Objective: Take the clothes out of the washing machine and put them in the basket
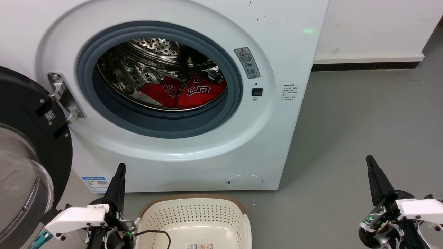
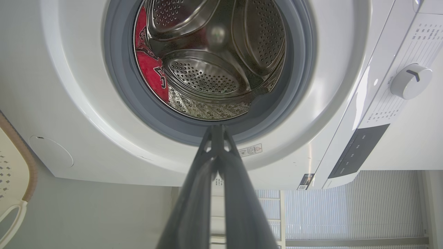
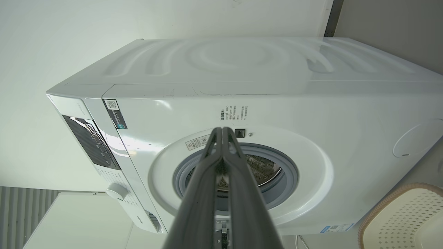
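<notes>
**Left gripper (image 1: 121,166) and right gripper (image 1: 369,158) clenched on nothing before open washing machine (image 1: 277,52)**

Both pairs of long dark fingers are pressed tip to tip, holding nothing, and point up toward the machine's front. The clothes (image 1: 187,93), red jerseys w/ black numerals outlined in white, lie heaped at the bottom of the steel drum (image 1: 152,52). They are beyond and above the left gripper's tips, up and left of the right gripper, well apart from both. One numeral pair reads approx. "23"; the rest is too creased to read.

The basket (image 1: 193,199), cream w/ brown rim, sits on the grey floor (image 1: 346,121) just right of the left gripper and well left of the right one. The door (image 1: 24,100) stands open left of the left gripper, w/ a QR sticker (image 1: 50,116) on its black frame.

A blue-edged label (image 1: 97,183) w/ QR code sits just left of the left fingertips. Farther up, right of the porthole, are a grey warning sticker (image 1: 246,63) w/ triangle, a black latch slot (image 1: 257,91) and a text block (image 1: 290,92), all too small to read. Left wrist view shows the dial (image 2: 410,81) and dark control panel (image 2: 360,148).
</notes>
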Controlling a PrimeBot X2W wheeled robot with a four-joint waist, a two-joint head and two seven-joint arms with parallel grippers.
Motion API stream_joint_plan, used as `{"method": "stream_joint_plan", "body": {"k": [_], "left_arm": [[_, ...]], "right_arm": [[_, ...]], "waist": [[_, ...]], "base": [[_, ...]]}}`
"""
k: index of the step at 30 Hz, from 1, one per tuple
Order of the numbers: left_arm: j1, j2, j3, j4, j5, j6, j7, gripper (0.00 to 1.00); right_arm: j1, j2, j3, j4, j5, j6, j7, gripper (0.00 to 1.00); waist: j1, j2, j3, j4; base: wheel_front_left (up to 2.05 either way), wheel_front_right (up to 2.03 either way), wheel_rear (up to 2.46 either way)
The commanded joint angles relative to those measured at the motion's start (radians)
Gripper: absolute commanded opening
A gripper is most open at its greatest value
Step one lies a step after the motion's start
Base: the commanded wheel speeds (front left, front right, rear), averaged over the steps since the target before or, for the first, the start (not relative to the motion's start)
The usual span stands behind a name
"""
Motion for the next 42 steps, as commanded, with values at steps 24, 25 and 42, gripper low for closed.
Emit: {"method": "stream_joint_plan", "body": {"k": [24,25,42], "left_arm": [[0.057,-0.002,0.03,-0.008,0.14,0.0,-0.097,1.0],[0.056,-0.002,0.037,-0.008,0.156,0.0,-0.101,1.0],[0.037,-0.001,0.15,-0.128,0.421,0.055,-0.167,1.0]], "right_arm": [[0.057,0.001,0.004,-0.025,-0.126,0.0,-0.096,1.0],[0.057,0.001,-0.002,-0.025,-0.156,0.0,-0.101,1.0],[0.029,0.001,-0.051,-0.165,-0.648,0.0,-0.167,1.0]], "waist": [[0.0,0.0,0.002,-0.003],[0.0,0.0,0.003,-0.004],[0.0,0.0,0.014,-0.008]], "base": [[0.0,0.0,0.0],[0.0,0.0,0.0],[0.0,0.0,0.0]]}}
